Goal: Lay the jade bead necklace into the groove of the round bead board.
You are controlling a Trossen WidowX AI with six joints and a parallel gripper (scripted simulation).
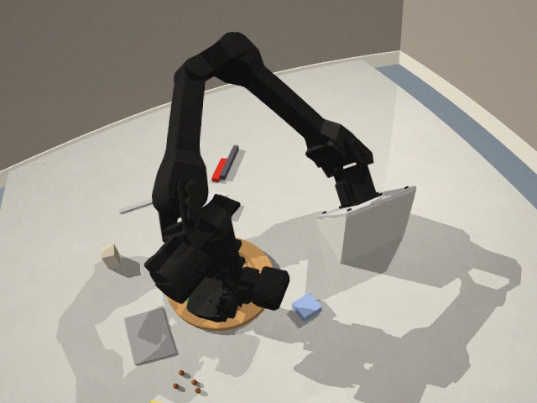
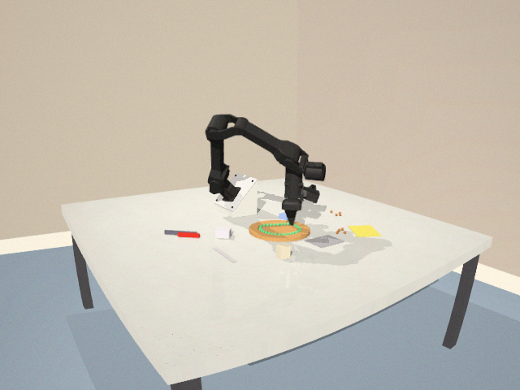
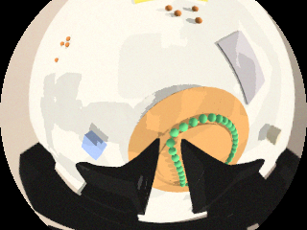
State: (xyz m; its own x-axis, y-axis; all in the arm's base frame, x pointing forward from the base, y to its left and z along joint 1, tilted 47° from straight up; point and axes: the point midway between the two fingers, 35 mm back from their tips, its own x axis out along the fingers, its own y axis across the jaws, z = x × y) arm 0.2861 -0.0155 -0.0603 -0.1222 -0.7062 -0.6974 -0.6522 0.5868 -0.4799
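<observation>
With the necklace lying on the round board, partly off its groove, the gripper's slightly parted tips should be closed lightly on beads before any outward easing.
</observation>
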